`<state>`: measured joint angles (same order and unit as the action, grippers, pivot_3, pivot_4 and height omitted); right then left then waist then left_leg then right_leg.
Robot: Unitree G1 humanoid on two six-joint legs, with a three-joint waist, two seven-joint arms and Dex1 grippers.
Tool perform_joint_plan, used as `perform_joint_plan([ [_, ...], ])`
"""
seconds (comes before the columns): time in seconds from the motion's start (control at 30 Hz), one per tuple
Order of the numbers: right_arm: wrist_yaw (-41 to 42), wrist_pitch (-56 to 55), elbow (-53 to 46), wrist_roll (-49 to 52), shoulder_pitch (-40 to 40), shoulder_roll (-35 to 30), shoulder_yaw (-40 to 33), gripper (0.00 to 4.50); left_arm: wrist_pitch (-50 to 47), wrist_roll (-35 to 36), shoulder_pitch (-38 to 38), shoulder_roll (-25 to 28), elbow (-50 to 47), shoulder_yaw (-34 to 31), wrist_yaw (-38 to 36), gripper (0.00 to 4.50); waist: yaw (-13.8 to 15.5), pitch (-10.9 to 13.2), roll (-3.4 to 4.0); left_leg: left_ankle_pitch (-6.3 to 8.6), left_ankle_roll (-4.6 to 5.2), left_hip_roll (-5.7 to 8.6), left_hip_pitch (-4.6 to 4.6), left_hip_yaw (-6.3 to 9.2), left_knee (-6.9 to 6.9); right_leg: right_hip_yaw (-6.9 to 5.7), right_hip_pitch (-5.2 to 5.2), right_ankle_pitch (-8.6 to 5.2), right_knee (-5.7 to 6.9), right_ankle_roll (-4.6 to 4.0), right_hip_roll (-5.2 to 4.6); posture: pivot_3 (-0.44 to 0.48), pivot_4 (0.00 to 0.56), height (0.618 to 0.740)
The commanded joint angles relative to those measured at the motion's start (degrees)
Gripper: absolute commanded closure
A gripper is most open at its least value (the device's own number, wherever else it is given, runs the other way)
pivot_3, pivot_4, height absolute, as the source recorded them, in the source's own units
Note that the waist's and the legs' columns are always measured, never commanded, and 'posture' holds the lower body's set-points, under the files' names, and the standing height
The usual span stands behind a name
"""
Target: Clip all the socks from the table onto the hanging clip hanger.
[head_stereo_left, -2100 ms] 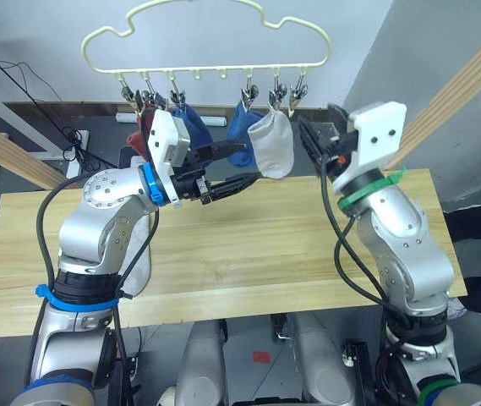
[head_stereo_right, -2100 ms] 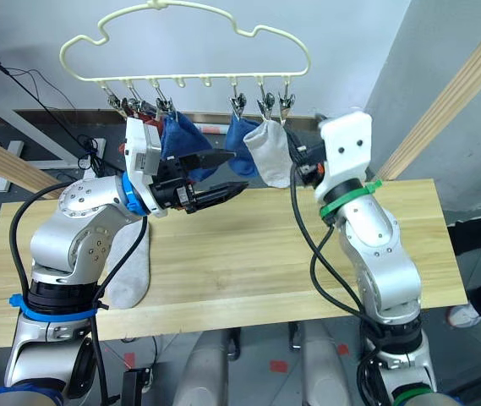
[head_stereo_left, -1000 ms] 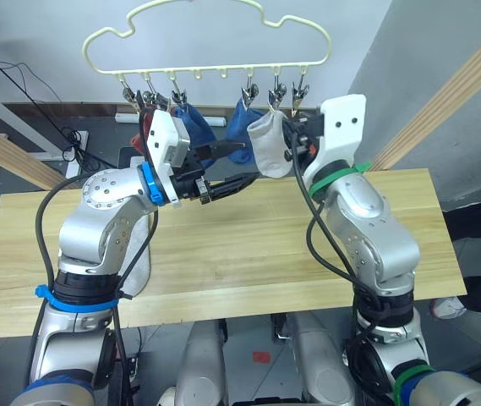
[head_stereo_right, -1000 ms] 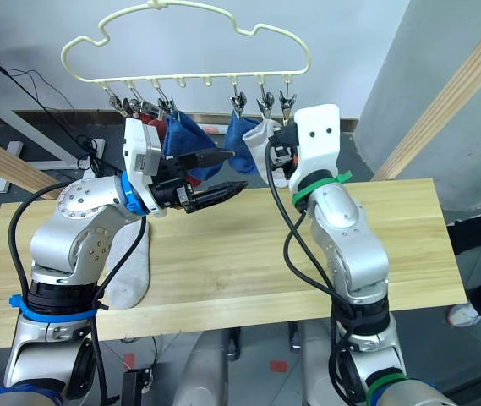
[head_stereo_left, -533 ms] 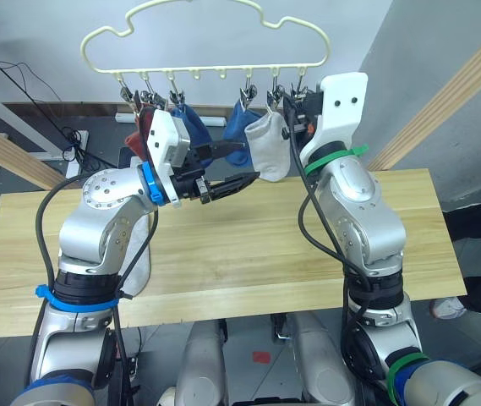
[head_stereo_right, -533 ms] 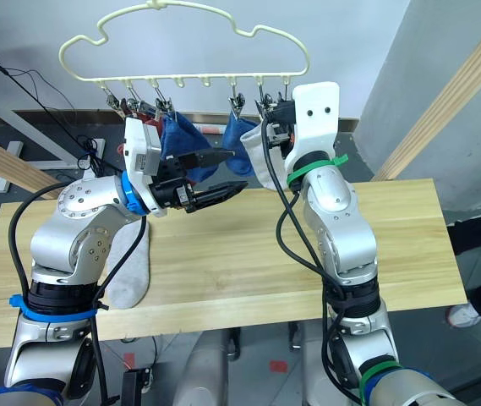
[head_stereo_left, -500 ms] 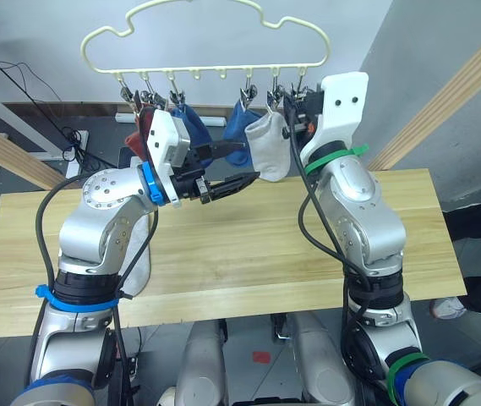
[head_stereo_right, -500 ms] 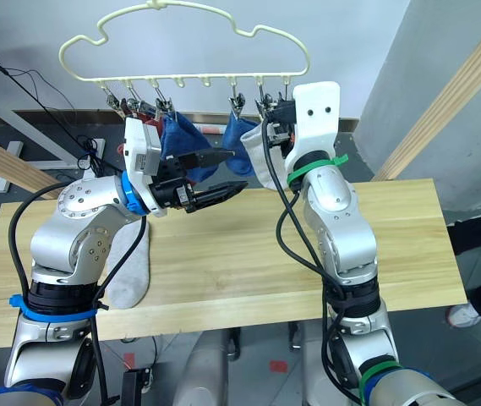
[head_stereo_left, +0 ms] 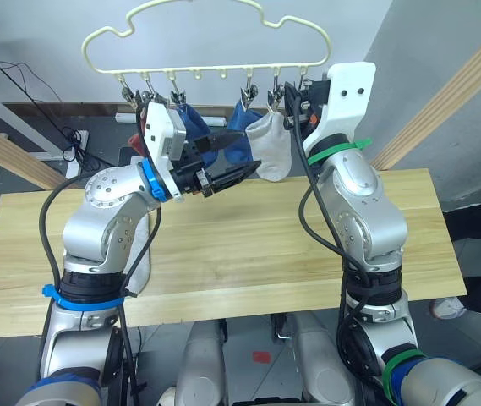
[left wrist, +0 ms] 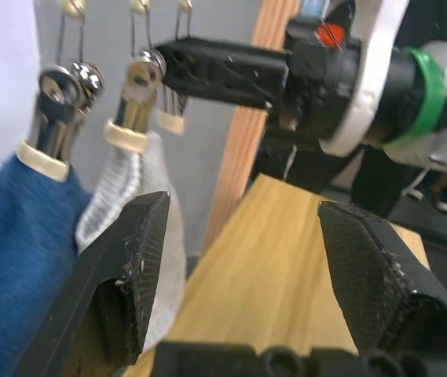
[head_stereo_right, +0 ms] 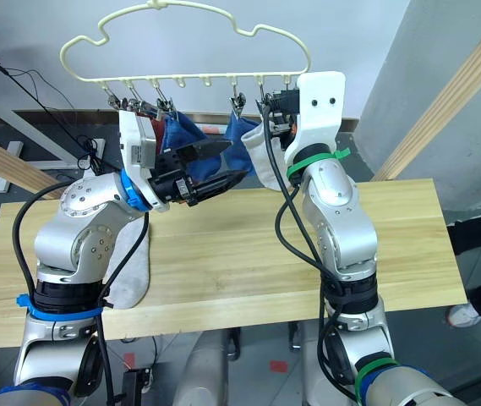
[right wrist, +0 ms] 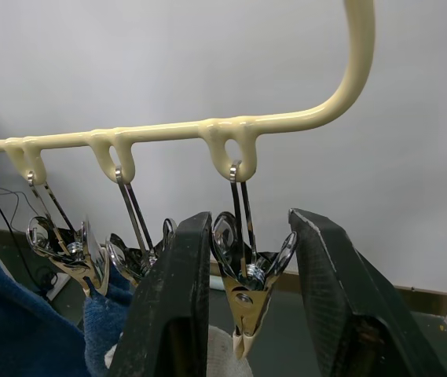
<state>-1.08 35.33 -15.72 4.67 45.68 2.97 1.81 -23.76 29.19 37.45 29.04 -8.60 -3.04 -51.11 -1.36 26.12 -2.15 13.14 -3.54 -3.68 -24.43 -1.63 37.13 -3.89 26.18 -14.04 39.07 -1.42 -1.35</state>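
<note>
Broadly, the long light wooden plank table [head_stereo_left: 248, 245] carries one light grey knit sock [head_stereo_right: 130, 275] lying flat near its left side, beside the left arm, and that one is not yet hung. Above the far edge hangs the pale yellow cloud-outline wire clip hanger [head_stereo_left: 206, 38], with brick red, blue and light grey socks already dangling from its clips. The right gripper [right wrist: 243, 302] is raised to the hanger's right end, its black fingers parted and standing either side of the last small grey metal clip [right wrist: 245, 294], which grips nothing; it seems poised to squeeze that clip's handles open. The left gripper [left wrist: 247, 267] hovers near the hung grey sock [head_stereo_left: 271, 150], its jaws wide and empty. By my reading, the step in hand is preparing the last free clip; next, the left gripper must fetch the table sock and feed its cuff into the opened clip.
</note>
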Motion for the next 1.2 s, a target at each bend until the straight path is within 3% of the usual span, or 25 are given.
perform_joint_plan([
  [0.03,0.16,-0.97,-2.05,1.17,0.80,0.82,-0.49,2.90,1.37,0.40,0.45,0.14,-0.76,-1.01,0.09,1.21,0.00,0.00,0.00,0.00,0.00,0.00,0.00,0.00,0.00,0.00,0.00,0.00,0.00,0.00,0.00,-0.031,0.438,0.740],
  [0.23,1.62,-1.51,-1.76,5.60,0.97,2.97,-2.35,2.90,1.30,0.24,0.23,0.62,-1.15,-0.65,0.12,1.21,0.01,0.00,0.00,0.00,0.00,-0.01,0.00,0.00,0.00,0.00,0.00,0.00,0.00,0.00,0.00,-0.028,0.439,0.740],
  [0.87,2.12,-2.96,0.65,6.17,1.90,2.19,-2.71,2.90,1.11,0.08,0.01,1.08,-1.48,-0.48,0.45,1.21,0.04,0.00,0.00,0.00,0.00,-0.01,0.00,0.00,-0.01,0.00,0.00,0.00,-0.01,0.00,-0.01,-0.017,0.432,0.740],
  [1.1,2.26,-3.40,-0.07,5.94,2.17,1.75,-2.39,4.37,0.85,0.16,-0.15,0.98,-1.65,-0.42,0.63,1.21,0.04,0.00,0.00,0.00,0.00,-0.01,0.00,0.00,-0.01,0.00,0.00,0.00,-0.01,0.00,-0.01,-0.022,0.433,0.740],
  [1.2,2.06,-3.50,-0.19,5.72,2.28,1.56,-2.23,4.47,0.89,0.12,-0.16,1.02,-1.63,-0.41,0.60,1.21,0.04,0.00,0.00,0.00,0.00,-0.01,0.00,0.00,-0.01,0.00,0.00,0.00,-0.01,0.00,-0.01,-0.024,0.436,0.740],
])
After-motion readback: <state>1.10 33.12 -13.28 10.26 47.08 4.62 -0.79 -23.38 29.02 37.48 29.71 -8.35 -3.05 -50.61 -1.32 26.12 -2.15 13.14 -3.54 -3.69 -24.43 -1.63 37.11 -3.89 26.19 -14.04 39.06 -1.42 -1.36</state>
